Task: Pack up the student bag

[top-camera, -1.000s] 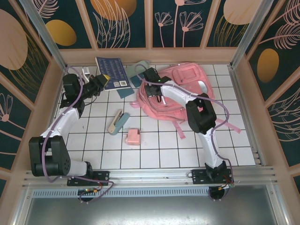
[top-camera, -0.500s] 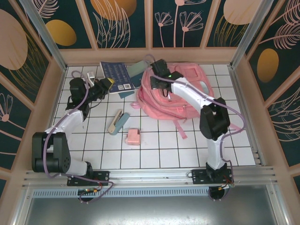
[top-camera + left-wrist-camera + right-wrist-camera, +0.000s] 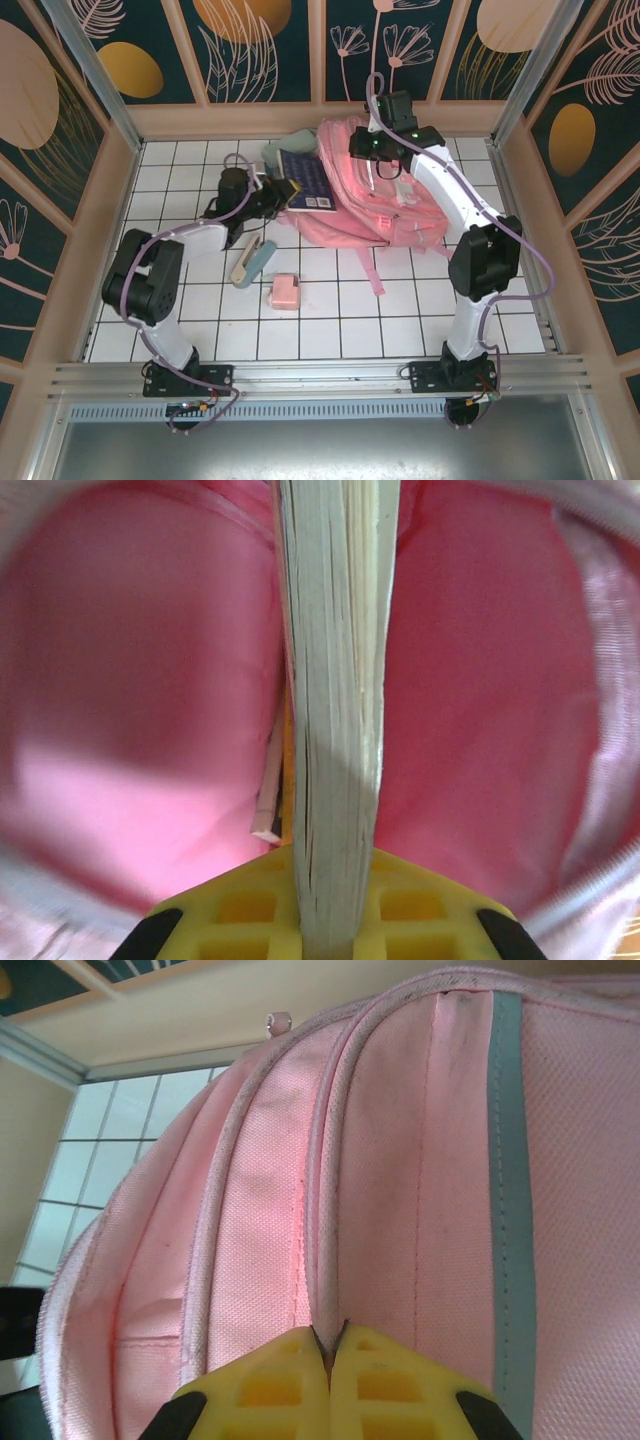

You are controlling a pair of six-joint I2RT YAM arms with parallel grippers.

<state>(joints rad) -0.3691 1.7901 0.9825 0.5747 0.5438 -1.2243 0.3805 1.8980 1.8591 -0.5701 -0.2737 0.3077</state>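
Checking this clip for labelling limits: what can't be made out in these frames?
Inside the student bag: left wrist view, blurred, and the book blocks the middle.
Book's cover text: too small in the top view, edge-on in the left gripper.
Teal item: top view, partly behind book and bag, identity unclear.
Right gripper: right wrist view, how much bag fabric it pinches is hidden inside its closed pinch.

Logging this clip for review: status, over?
Left gripper shut on book, book edge-on in bag mouth. Right gripper shut on bag fabric. Case and small box lie apart, not in the way.
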